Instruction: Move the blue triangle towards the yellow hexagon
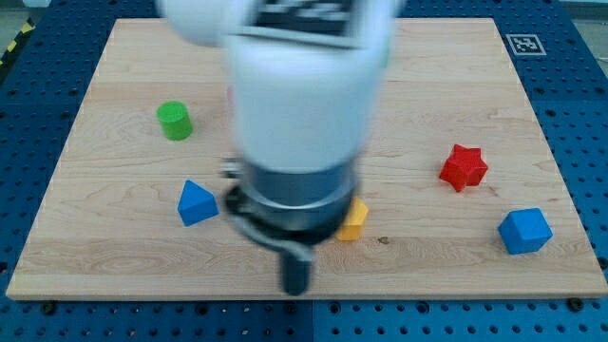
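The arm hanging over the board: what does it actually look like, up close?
It is a fat white cylinder, blurred here, with a black patch bearing pale marks near the view's top. Below comes a grey band, then a black collar, and a short dark rod ending in my tip. No pincer and no cables show. My tip sits near the board's bottom edge, between the blue triangle and yellow hexagon.

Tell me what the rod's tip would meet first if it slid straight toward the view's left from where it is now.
Probably nothing: my tip sits near the wooden board's bottom edge, lower in view than the blue triangle, so the leftward line looks free, though depth is uncertain.
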{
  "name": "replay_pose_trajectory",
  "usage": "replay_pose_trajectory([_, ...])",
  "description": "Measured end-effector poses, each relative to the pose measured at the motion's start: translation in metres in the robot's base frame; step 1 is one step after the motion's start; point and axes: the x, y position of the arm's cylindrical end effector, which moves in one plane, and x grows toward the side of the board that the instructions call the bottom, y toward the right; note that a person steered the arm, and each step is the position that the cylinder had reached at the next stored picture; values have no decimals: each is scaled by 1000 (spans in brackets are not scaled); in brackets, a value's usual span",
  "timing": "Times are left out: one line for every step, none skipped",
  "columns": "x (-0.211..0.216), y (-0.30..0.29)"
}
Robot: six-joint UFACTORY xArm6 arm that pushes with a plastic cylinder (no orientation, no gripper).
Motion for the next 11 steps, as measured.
replay_pose_trajectory([-13, -74])
replay_pose_trajectory([-31, -115])
replay_pose_trajectory([-32, -129])
replay_pose_trajectory([-56, -167])
replay_pose_trajectory([-57, -167])
replay_pose_trajectory([-88, -141])
replay_pose_trajectory([-92, -129])
replay_pose_trajectory([-92, -115])
replay_pose_trajectory([-92, -92])
replay_pose_trajectory([-85, -75])
replay_pose_trajectory([-78, -52])
